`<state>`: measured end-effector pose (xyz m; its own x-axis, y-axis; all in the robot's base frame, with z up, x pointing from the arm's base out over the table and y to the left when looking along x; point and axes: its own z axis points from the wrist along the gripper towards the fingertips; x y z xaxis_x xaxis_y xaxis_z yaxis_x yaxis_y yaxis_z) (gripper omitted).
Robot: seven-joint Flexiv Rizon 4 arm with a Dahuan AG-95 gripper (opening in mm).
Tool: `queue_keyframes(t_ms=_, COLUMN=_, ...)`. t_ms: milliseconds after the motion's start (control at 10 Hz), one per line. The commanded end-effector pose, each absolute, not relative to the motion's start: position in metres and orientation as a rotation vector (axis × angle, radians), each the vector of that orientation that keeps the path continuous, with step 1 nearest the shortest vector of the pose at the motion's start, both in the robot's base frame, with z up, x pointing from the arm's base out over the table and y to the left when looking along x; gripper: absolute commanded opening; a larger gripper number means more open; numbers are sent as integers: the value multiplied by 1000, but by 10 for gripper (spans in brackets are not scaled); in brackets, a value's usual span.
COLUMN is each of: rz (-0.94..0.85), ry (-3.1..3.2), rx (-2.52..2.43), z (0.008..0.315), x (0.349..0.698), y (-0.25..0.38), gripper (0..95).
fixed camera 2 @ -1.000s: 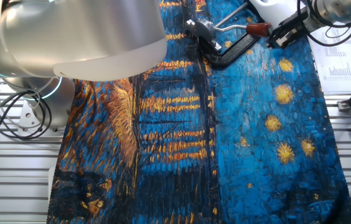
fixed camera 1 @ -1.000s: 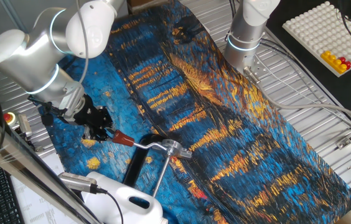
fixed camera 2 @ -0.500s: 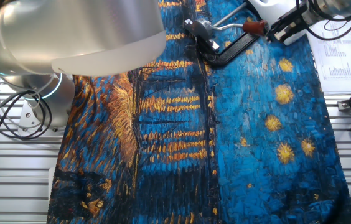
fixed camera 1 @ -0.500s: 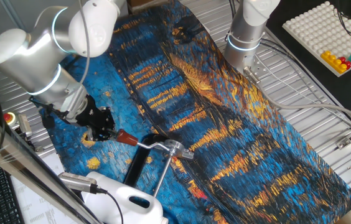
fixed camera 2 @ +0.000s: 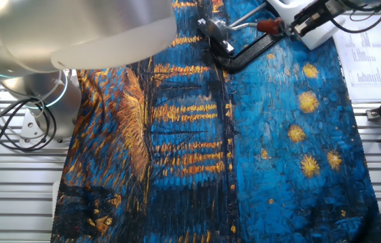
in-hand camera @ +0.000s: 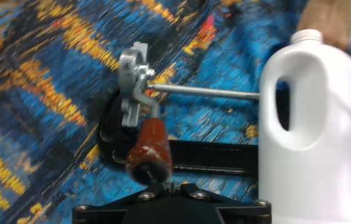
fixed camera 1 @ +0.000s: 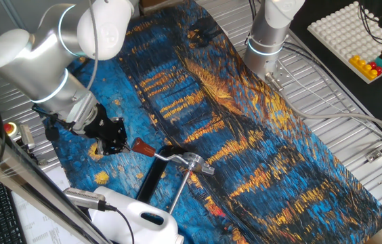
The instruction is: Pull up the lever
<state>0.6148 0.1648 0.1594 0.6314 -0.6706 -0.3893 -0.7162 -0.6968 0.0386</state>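
Near edge of a table draped in a blue and gold painted cloth (fixed camera 1: 259,129), with the lever (fixed camera 1: 152,150) lying low over the cloth — short silver rod, dark-red knob at one end, silver pivot hub (fixed camera 1: 192,161) at the other. Black claw (fixed camera 1: 118,139) level with the knob and pressed right up to its end; seen in the hand view (in-hand camera: 163,186) just below the knob, with no clear grip visible. Fingertips closed together at the bottom of the hand view; whether clamped on the knob: cannot tell, since they blur into one dark mass in both fixed views. To do this step well, probably best to seat both fingers squarely on the knob or just behind it on the rod, then lift along an arc centred on the hub rather than straight up — a straight pull would likely slide off the rounded knob or drag the whole fixture across the loose cloth. Slow start advisable, watching for the flat black bar (fixed camera 1: 152,177) beneath to shift. Hard to make out: how the hub joins the bar, and how far the lever can swing. White plastic jug (in-hand camera: 312,130) close beside the fixture, covering the far end of the long plain rod (in-hand camera: 206,92) and cut off at the frame edge. In the other fixed view, claw (fixed camera 2: 297,23) and lever (fixed camera 2: 258,21) crowded into the top edge, partly cropped.
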Motion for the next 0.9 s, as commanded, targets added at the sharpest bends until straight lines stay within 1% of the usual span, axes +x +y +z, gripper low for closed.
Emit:
queue_keyframes(t_ms=100, rz=519, ry=1161, rx=-2746, z=158, x=614, y=164, gripper=0)
queue_keyframes(t_ms=200, rz=496, ry=1143, rx=-2761, z=156, x=615, y=162, gripper=190)
queue_keyframes(t_ms=900, rz=478, ry=1123, rx=-2761, z=134, x=625, y=140, gripper=190)
